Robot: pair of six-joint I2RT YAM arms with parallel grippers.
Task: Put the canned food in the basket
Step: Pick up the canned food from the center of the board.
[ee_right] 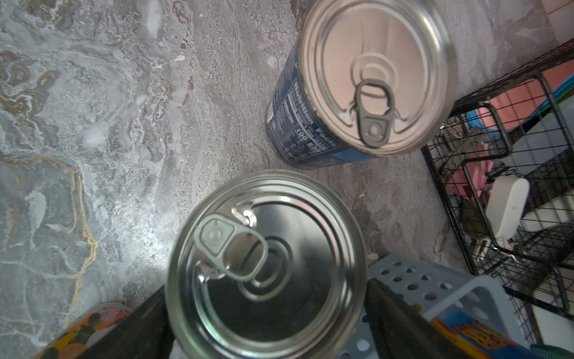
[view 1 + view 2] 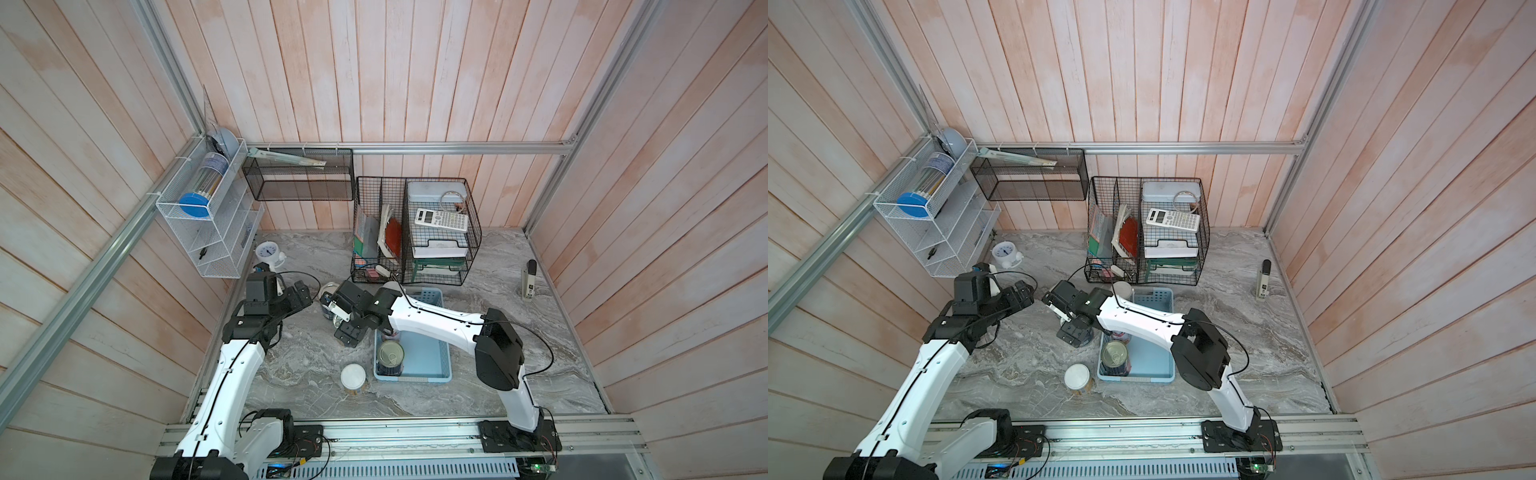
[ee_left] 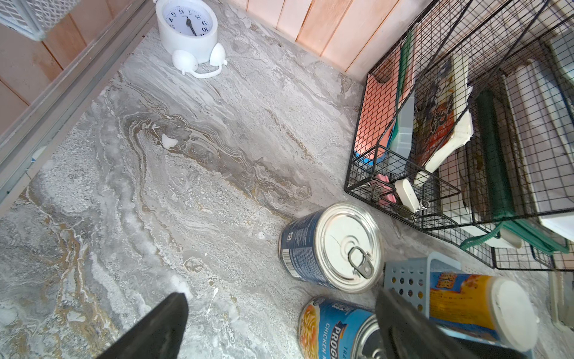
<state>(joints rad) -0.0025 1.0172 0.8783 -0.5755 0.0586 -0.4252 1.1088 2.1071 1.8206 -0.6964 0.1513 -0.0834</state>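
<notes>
Right wrist: round ribbed metal can [image 1: 267, 270]

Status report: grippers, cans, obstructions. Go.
Left gripper open, empty above grey marbled table. Right gripper open, straddling upright blue-labelled silver pull-tab can beside light blue perforated plastic basket. Basket corner, second dark-labelled pull-tab can close by.

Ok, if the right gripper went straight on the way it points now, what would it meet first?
Probably the nearer pull-tab can, beside the basket: its silver top sits between the fingers of the open right gripper. Depth is unclear.
</notes>
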